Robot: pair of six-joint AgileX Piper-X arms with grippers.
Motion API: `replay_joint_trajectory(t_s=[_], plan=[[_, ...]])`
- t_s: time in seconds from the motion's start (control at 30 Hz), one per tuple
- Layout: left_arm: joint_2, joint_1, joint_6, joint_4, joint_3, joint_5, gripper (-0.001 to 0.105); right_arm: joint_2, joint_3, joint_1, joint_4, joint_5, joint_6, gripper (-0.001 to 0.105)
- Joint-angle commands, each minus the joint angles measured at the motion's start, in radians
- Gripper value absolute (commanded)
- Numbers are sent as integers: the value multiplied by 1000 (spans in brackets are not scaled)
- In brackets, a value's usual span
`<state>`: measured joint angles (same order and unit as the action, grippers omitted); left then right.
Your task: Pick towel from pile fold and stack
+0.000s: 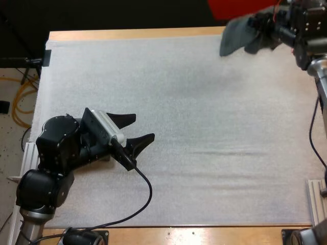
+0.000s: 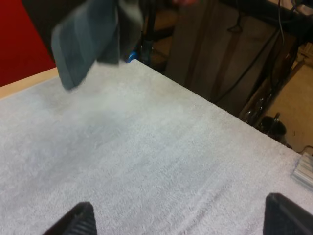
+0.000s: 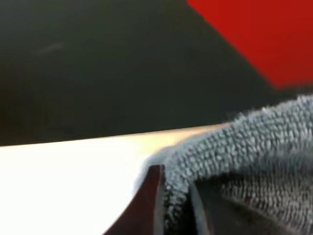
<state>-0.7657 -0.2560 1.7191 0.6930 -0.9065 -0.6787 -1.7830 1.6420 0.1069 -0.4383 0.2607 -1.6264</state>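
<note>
Upper right: right claw is gripping a dark grey-green terry towel; left claw is standing wide. Lay it flat centrally.

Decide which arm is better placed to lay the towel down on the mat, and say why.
Right. The right gripper is shut on the towel, held above the far right corner of the mat. The left gripper is open, high at the near left, well apart from the towel.
</note>
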Motion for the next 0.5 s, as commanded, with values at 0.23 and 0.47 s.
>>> replay_joint_trajectory(t_s=[0.23, 0.47], plan=[[0, -5, -7, -71, -7, -14, 67, 308, 11, 85, -320, -77, -132, 1], [28, -5, 12, -10, -7, -82, 67, 456, 5, 106, -708, -71, -128, 1]])
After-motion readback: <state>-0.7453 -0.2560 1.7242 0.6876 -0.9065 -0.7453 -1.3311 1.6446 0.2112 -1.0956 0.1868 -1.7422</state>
